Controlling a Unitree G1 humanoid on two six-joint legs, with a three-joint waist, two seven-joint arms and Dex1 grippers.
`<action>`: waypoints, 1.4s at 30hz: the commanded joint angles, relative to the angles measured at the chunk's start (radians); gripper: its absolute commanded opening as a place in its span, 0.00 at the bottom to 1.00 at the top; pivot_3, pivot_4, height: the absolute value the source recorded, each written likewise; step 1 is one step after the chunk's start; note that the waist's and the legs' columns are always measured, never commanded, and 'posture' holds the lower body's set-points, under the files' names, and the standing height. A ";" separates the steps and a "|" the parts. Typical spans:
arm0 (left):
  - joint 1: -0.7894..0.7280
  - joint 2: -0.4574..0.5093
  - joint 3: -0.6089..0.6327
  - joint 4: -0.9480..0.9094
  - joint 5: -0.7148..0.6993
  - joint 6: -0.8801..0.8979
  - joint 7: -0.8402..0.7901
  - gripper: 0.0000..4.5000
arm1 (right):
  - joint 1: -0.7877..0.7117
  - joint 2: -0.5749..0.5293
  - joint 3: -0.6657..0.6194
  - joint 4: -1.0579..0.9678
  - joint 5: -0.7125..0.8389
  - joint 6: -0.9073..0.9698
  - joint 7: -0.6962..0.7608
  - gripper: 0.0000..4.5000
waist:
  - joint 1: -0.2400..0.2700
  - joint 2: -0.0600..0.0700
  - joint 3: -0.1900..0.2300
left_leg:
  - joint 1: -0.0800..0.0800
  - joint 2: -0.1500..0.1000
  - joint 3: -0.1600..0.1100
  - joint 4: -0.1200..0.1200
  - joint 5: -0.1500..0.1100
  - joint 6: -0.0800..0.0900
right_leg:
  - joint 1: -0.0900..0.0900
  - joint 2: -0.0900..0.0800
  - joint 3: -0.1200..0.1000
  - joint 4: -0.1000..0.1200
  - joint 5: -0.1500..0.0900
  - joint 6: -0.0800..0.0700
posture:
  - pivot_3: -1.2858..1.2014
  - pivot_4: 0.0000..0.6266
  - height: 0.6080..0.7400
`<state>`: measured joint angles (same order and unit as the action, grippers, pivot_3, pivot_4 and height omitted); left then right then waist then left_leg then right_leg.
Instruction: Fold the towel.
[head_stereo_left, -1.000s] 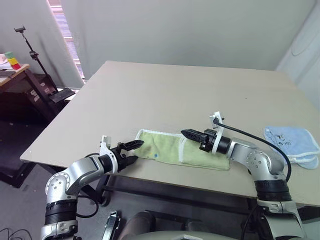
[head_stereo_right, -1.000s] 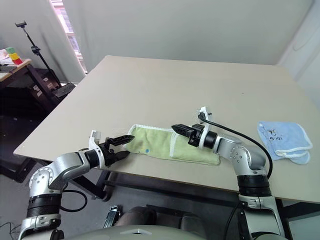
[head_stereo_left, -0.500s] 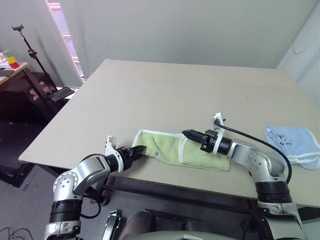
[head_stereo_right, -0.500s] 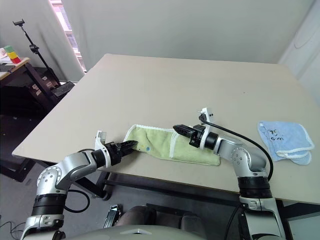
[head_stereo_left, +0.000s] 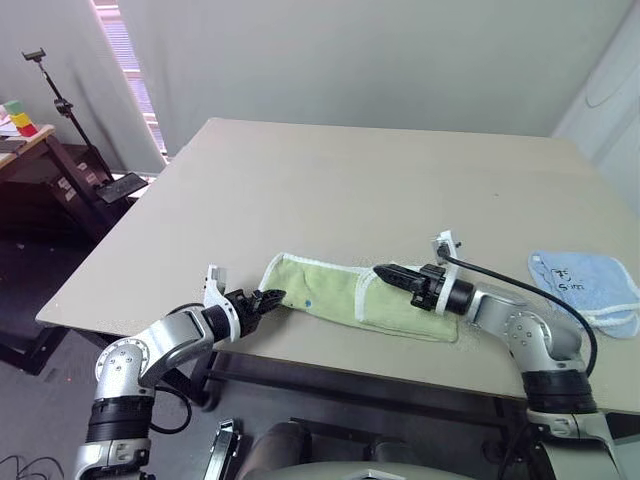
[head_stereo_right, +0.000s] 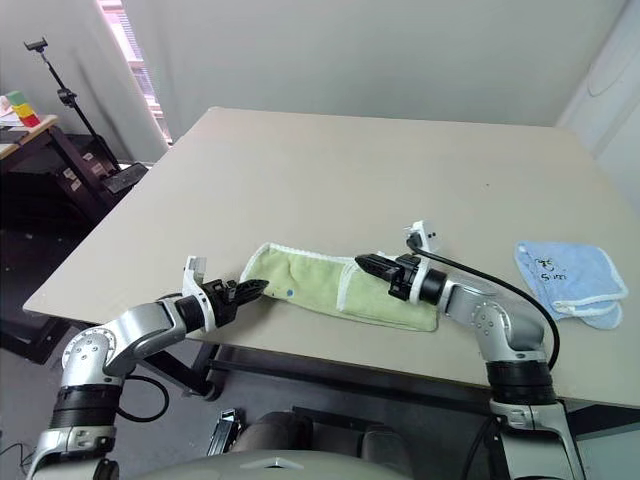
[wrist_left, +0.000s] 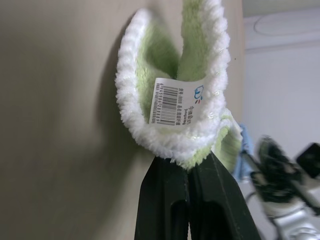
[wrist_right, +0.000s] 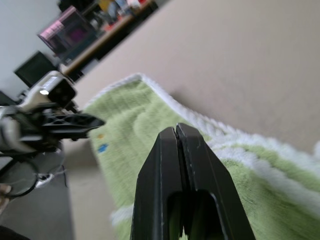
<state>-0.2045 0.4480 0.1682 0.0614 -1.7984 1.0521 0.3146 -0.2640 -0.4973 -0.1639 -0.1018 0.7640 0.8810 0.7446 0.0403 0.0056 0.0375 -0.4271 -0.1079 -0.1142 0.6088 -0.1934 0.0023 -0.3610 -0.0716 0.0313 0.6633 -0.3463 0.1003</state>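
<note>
Left hand (wrist_left: 187, 167): fingers pinched shut on the towel's (head_stereo_left: 330, 295) white-edged left end, a barcode label (wrist_left: 177, 102) just beyond the fingertips. Right hand (head_stereo_left: 388, 275): fingers pressed together, tip over the towel's folded right part; no cloth is caught between them. The towel lies along the near edge of the worktop (head_stereo_left: 330, 180). Judged soft, light and limp: it will sag, so grip at edging or corners. A blue cloth (head_stereo_left: 585, 285) lies far right, cut off.

A light blue cloth (head_stereo_left: 585, 284) lies on the beige table (head_stereo_left: 330, 180) near its right edge
</note>
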 joint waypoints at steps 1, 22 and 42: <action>-0.075 0.043 -0.041 -0.059 0.110 0.051 -0.123 0.01 | 0.005 -0.038 -0.066 -0.066 0.053 0.009 0.019 0.00 | -0.001 -0.001 0.000 | 0.000 0.000 0.000 0.000 0.000 0.000 | 0.000 0.000 0.000 0.000 0.000 0.000 | 0.52 0.00 1.00; -0.599 -0.154 -0.497 0.078 0.807 0.096 -0.954 0.01 | 0.220 -0.056 -0.315 -0.067 0.029 -0.050 -0.173 0.00 | -0.001 -0.004 0.003 | -0.001 0.000 0.003 -0.012 0.002 0.003 | -0.003 0.000 0.002 -0.008 0.000 0.001 | 0.52 0.00 1.00; -0.615 -0.381 -0.618 0.346 1.243 -0.107 -1.227 0.15 | 0.311 -0.021 -0.374 -0.080 0.008 -0.107 -0.285 0.00 | -0.003 -0.005 0.003 | -0.001 0.000 0.003 -0.011 0.002 0.003 | 0.002 0.000 0.002 -0.008 0.002 0.004 | 0.52 0.00 1.00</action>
<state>-0.8243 0.0711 -0.4774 0.4357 -0.5704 0.9656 -0.8964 0.0601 -0.5158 -0.5341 -0.1668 0.7745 0.7959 0.4593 0.0376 0.0007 0.0408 -0.4277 -0.1074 -0.1114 0.5982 -0.1911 0.0055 -0.3587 -0.0712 0.0332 0.6551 -0.3441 0.1046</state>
